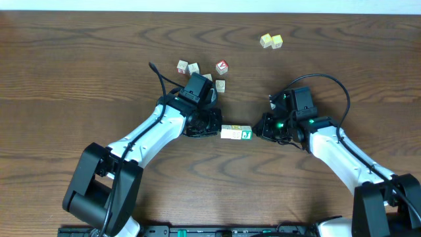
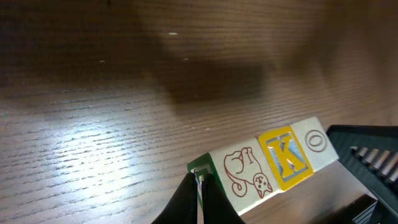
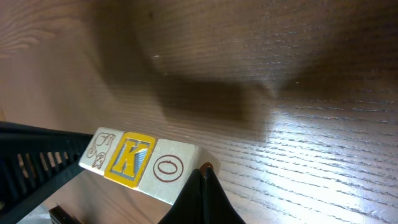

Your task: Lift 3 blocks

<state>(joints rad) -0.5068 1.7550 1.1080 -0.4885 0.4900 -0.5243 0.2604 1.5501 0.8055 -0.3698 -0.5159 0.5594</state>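
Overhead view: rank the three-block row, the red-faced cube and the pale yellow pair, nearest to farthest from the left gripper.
From the left gripper:
1. row of three blocks: right at its tip, mid-table between the two arms.
2. red-faced cube: beyond the gripper, in the far cluster.
3. pale yellow pair: near the far edge, off to the right.

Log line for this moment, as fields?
stage: lift | 3 blocks: one row, pressed end to end | left gripper: shut, against one end | right gripper: shut, against other end | table: row looks raised off it
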